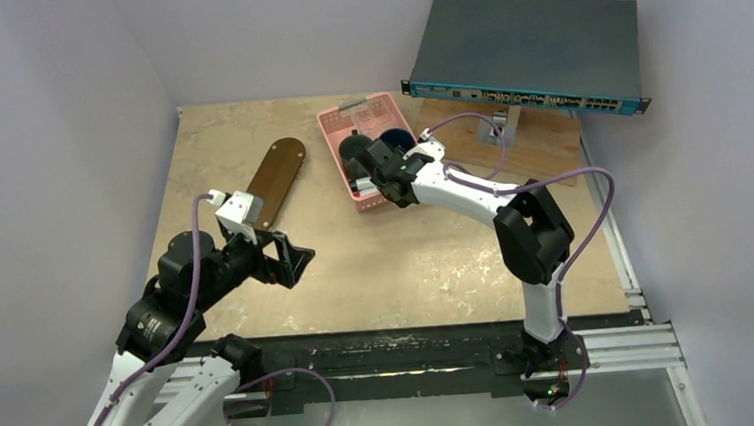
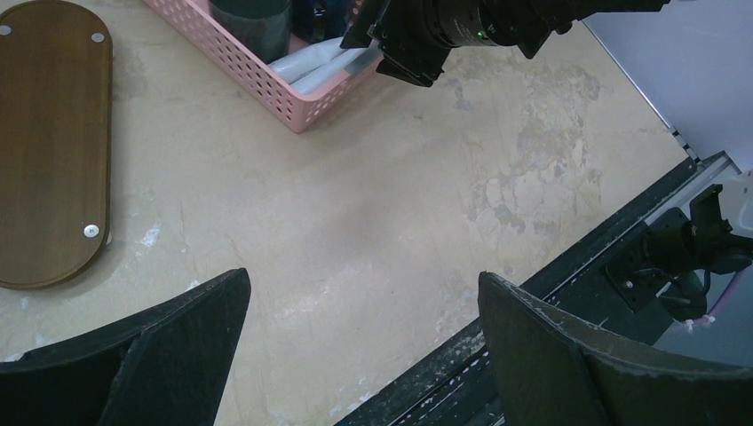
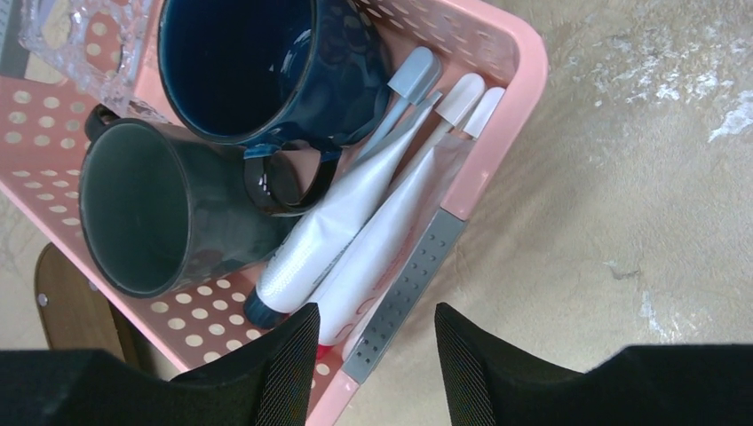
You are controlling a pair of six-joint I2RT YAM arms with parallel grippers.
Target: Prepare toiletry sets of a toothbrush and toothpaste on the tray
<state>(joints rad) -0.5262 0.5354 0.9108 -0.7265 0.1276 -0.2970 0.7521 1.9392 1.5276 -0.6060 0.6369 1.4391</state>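
pink basket [image 3: 497,53] held toothpaste [image 3: 355,204] beside toothbrush [image 3: 404,284]. right gripper [image 3: 373,328] stood half open over tube end to pinch it, gripped nothing. left gripper [image 2: 362,284] wide open, empty. tray [image 1: 275,180] lay at basket's 9 o'clock.

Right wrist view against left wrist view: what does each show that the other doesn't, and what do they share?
Only right wrist: a toothbrush beside the tubes, the mugs' open mouths, the right gripper's jaws apart near the tube ends. Only left wrist: most of the tray, the open left gripper, the front rail. Both: pink basket, tubes, parts of the mugs, table, some tray.
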